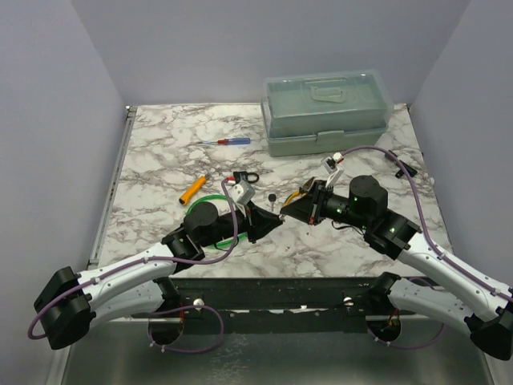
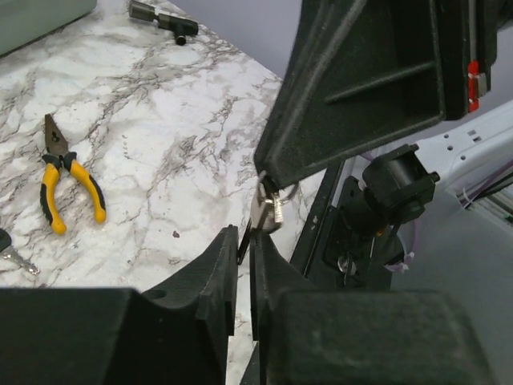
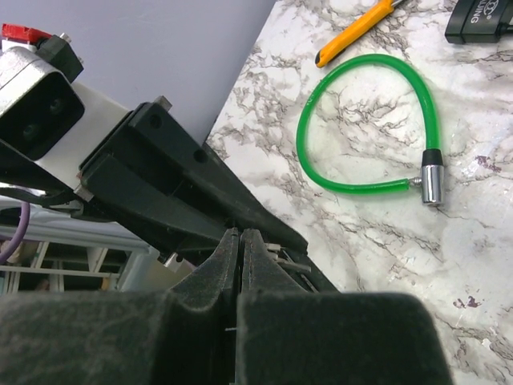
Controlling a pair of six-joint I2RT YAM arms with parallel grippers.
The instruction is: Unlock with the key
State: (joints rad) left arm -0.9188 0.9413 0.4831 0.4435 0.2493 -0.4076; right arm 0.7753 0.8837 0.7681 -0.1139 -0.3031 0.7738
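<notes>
Two robot arms meet tip to tip near the centre of a marble-patterned table. The right gripper is pressed fully together, and a silver ring with small metal pieces dangles from its tip, clear of the tabletop. The left gripper sits just beneath, its fingers drawn in to a narrow slit around the lowest piece. Whether they actually pinch it cannot be told, nor whether any of the dangling pieces is itself a key. The key, with a dark round head and a short silver blade, lies flat on the marble just beyond the meeting point, touched by neither arm. To its right lie the yellow-handled pliers, partly tucked under the right arm in the overhead view. A green cable lock lies looped on the table to the left, beneath the left arm, with an orange-handled tool just beyond it. Farther back lie a red-and-blue screwdriver and a closed pale green plastic box.
</notes>
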